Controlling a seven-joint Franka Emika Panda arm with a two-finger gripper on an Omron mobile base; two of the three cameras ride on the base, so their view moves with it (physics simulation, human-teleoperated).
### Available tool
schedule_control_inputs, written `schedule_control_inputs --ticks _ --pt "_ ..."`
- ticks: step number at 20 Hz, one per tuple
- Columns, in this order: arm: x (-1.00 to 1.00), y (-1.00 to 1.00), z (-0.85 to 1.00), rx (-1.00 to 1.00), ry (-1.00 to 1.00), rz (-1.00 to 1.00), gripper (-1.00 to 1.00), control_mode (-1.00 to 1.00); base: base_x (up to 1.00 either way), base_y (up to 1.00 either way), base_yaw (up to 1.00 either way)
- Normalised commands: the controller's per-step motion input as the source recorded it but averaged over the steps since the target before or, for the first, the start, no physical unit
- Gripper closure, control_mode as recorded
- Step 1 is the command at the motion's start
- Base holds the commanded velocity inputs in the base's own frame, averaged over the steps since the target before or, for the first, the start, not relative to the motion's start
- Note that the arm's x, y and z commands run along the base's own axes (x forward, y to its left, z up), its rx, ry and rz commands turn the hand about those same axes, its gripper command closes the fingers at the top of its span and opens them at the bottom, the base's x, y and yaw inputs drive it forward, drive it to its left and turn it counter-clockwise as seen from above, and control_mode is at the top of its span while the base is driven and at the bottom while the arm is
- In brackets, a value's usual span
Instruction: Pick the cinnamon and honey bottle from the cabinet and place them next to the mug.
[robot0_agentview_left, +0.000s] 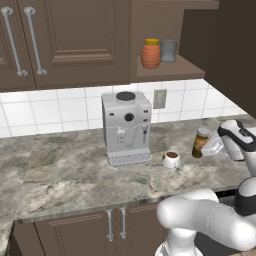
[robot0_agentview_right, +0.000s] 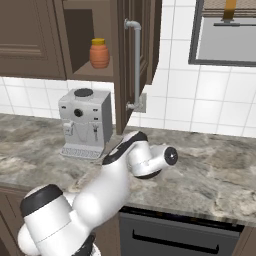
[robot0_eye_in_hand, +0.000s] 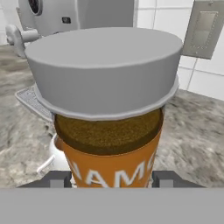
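Hand view: cinnamon label reads "NAM", possibly more hidden.

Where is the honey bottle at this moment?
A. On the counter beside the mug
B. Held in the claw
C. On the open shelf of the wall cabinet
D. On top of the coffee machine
C: the honey bottle stands on the open shelf of the cabinet, beside a grey cup, while the claw is shut on the cinnamon near the mug.

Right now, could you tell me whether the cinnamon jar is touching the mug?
Apart: in the left base view, bare counter shows between the cinnamon and the mug.
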Motion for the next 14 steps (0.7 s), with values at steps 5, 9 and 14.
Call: schedule_control_inputs --ticks 5,9,14 --pt "0.30 0.00 -0.44 0.00 0.00 0.04 1.00 -1.00 0.00 0.00 0.00" --pt "0.26 0.00 -0.38 0.00 0.00 0.03 1.00 -1.00 0.00 0.00 0.00" --pt "0.23 0.00 -0.22 0.00 -0.01 0.02 1.00 -1.00 0.00 0.00 0.00"
